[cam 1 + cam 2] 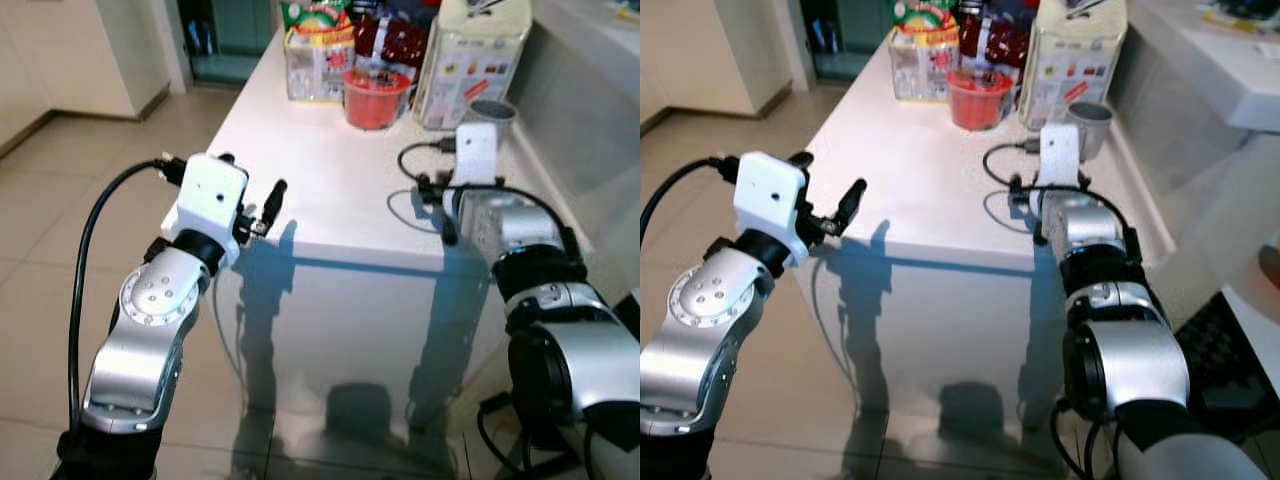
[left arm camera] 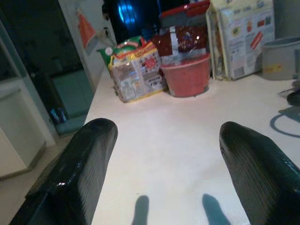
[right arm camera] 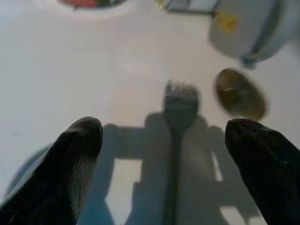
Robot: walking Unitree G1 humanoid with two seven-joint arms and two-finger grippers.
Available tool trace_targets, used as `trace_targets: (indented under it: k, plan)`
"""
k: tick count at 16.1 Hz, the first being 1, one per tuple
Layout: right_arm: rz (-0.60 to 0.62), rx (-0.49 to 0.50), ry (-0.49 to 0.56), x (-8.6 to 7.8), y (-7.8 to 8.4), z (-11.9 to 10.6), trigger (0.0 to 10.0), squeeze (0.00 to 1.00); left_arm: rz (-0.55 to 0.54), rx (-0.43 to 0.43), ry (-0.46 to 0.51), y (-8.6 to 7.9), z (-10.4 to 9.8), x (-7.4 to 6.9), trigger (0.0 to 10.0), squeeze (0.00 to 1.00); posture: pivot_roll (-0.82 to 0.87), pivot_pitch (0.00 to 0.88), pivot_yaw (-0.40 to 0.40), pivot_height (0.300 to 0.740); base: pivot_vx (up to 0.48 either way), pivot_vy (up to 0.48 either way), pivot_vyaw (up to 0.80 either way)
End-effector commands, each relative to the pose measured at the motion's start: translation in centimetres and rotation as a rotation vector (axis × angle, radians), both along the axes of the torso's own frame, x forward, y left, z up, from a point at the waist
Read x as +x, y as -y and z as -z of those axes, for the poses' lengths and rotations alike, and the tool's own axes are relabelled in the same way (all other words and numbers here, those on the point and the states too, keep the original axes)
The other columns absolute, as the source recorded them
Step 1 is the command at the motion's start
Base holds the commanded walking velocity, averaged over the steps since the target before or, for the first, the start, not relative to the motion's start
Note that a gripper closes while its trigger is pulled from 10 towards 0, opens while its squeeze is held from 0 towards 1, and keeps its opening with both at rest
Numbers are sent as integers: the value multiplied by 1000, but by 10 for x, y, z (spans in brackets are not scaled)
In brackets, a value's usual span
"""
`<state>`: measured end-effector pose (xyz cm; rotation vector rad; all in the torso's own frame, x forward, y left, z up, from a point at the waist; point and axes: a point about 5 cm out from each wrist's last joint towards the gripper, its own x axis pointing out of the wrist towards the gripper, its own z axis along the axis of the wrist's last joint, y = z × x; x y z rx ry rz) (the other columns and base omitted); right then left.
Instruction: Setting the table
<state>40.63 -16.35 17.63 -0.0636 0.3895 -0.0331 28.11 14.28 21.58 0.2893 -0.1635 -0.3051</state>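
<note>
A dark fork (image 3: pixel 180 101) lies on the white table (image 1: pixel 330 190), its tines toward the far end. Beside it lies a brass-coloured spoon (image 3: pixel 239 93). My right gripper (image 3: pixel 165 125) hovers open just above the fork's handle, one finger on either side of it, close to the grey cup (image 1: pixel 492 112). At the table's near left corner my left gripper (image 1: pixel 252 180) is held level and open, nothing between its fingers (image 2: pixel 89 154). It faces along the tabletop toward a red bowl (image 1: pixel 377 98).
At the table's far end stand snack packets (image 1: pixel 318 60), a dark red packet and a tall printed bag (image 1: pixel 470 60). A grey counter (image 1: pixel 600 80) runs along the right. Tiled floor (image 1: pixel 60 200) lies to the left. A black cable (image 1: pixel 415 160) loops above the table.
</note>
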Motion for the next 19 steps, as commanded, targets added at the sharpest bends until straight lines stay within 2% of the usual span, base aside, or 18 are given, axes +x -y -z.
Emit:
trace_targets:
  k: [1, 3, 7, 8, 9, 10, 13, 19]
  plan:
    - [-28, 12, 15, 3, -5, -4, 10000, 0, -9, 15, 12, -1, -4, -2, 10000, 0, 56, 39, -49, 740, 0, 0, 0]
    - [-34, 7, 8, 4, -6, -2, 10000, 0, -1, 16, 10, -2, -4, -4, 10000, 0, 59, 53, -54, 740, 0, 0, 0]
    - [-12, 58, -36, 3, -6, 5, 10000, 0, 171, 21, -21, 9, -2, -19, 10000, 0, 54, 76, -56, 740, 0, 0, 0]
    - [-11, 87, -52, 3, -7, 7, 9529, 0, 199, 17, -29, 11, -2, -21, 10000, 0, 54, 76, -56, 740, 0, 0, 0]
    - [-12, 99, -60, 2, -7, 9, 4039, 0, 212, 17, -34, 13, -2, -22, 10000, 0, 53, 79, -56, 740, 0, 0, 0]
    - [-14, 101, -67, 2, -7, 10, 0, 0, 219, 20, -36, 14, -2, -23, 10000, 0, 53, 79, -56, 740, 0, 0, 0]
    - [-11, 146, -86, 0, -8, 14, 0, 0, 264, 27, -56, 16, 0, -26, 10000, 0, 53, 69, -57, 740, 0, 0, 0]
    - [16, 180, -97, 0, -4, 14, 0, 0, 270, 30, -54, 16, -1, -25, 10000, 0, 54, 60, -57, 740, 0, 0, 0]
